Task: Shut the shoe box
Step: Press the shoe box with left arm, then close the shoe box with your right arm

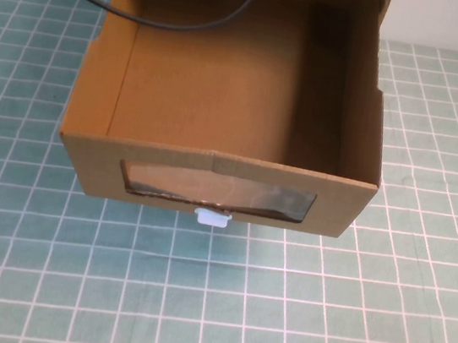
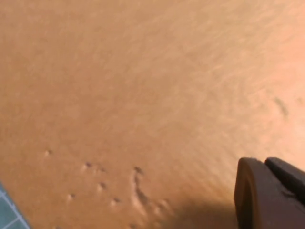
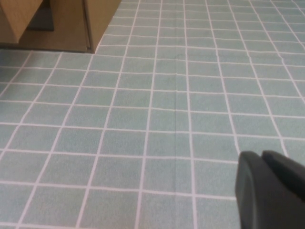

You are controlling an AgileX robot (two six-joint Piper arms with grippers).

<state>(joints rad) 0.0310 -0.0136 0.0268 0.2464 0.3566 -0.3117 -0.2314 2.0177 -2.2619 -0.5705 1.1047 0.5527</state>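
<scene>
The brown cardboard shoe box [image 1: 223, 94] stands in the middle of the table in the high view, its drawer pulled out toward me and empty. Its front has a clear window [image 1: 217, 194] with a small white pull tab [image 1: 212, 217] below it. Neither gripper shows in the high view. My left gripper [image 2: 264, 162] is shut and empty, very close to a brown cardboard face [image 2: 143, 95] that fills its view. My right gripper [image 3: 261, 155] is shut and empty, low over the mat, with the box [image 3: 71, 21] some way off.
A green mat with a white grid [image 1: 277, 315] covers the table around the box. A black cable [image 1: 190, 23] hangs across the back of the open drawer.
</scene>
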